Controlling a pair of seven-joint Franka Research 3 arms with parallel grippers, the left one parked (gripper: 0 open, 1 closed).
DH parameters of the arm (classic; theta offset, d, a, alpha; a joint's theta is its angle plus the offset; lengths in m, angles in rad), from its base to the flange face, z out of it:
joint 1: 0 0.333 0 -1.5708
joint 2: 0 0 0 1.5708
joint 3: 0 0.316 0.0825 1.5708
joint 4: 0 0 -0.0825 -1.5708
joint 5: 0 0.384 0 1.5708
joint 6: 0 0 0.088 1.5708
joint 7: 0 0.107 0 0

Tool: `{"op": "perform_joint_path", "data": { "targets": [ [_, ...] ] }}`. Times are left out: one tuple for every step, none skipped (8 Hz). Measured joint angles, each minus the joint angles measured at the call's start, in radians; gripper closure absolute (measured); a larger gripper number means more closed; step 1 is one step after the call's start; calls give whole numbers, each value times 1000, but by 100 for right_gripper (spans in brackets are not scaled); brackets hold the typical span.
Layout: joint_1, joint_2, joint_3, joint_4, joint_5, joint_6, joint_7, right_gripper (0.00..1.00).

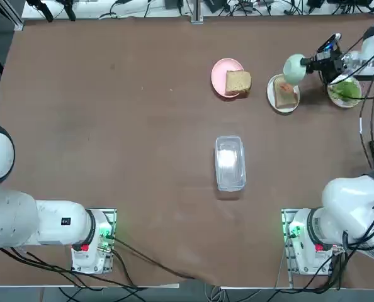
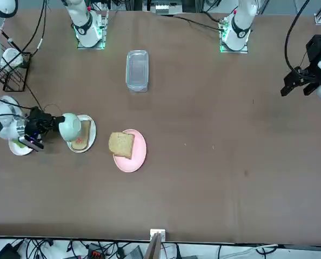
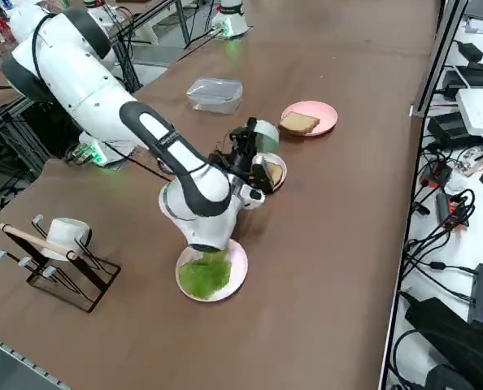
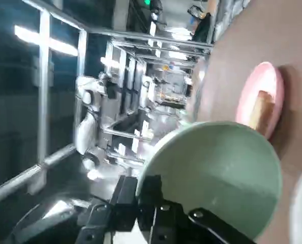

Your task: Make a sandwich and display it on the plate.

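My right gripper point(image 4: 151, 201) is pinched on the pale green cup's point(image 1: 294, 68) thin rim; it's light and slippery, tipped over the white plate's point(image 1: 274, 95) bread point(image 1: 286, 94).

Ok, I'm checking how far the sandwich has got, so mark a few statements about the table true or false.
1. The right gripper holds the green cup above the white plate. True.
2. Both bread slices lie on the pink plate. False: one slice is there, the other lies on the white plate.
3. The lettuce already lies on a bread slice. False: it sits alone on a third plate.
4. The clear container stands apart from all the plates. True.
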Motion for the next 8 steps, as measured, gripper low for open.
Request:
{"op": "perform_joint_path", "data": {
  "targets": [
    [0, -5, 0, 80, -69, 1, 26, 96],
    [4, -10, 2, 156, -140, 7, 38, 96],
    [14, -12, 5, 228, -223, 29, 44, 96],
    [28, -12, 7, 294, -317, 67, 47, 96],
    [44, -12, 9, 355, -423, 116, 48, 96],
    [60, -13, 10, 407, -525, 173, 48, 96],
    [73, -13, 10, 442, -621, 246, 51, 96],
    [85, -13, 11, 458, -722, 335, 55, 96]
  ]
}}
